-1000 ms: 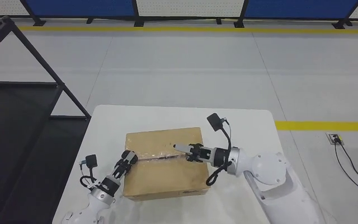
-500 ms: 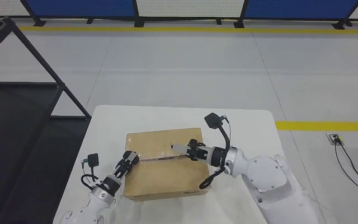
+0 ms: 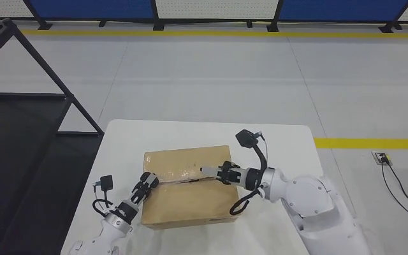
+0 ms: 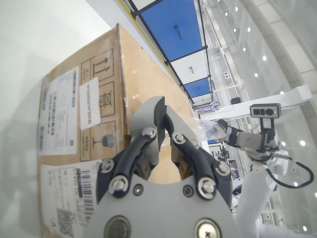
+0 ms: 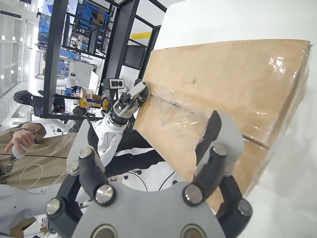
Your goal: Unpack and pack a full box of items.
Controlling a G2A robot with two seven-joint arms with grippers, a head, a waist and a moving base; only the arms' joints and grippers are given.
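Sealed box (image 3: 188, 194) sat mid-tabletop (image 3: 127, 137), clear tape (image 5: 173, 105) along top seam. We had left end effector (image 4: 164, 115) pressed together at seam's end on box edge, likely bracing. Right end effector (image 3: 209, 170) spread over seam, one finger against lifted tape, seemingly for peeling.

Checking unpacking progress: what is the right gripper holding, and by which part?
Nothing pinched: the right gripper has its fingers apart over the box, a lifted end of tape beside one.

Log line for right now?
brown cardboard box: closed | left gripper: shut, at end of clear tape seam | right gripper: open, over seam
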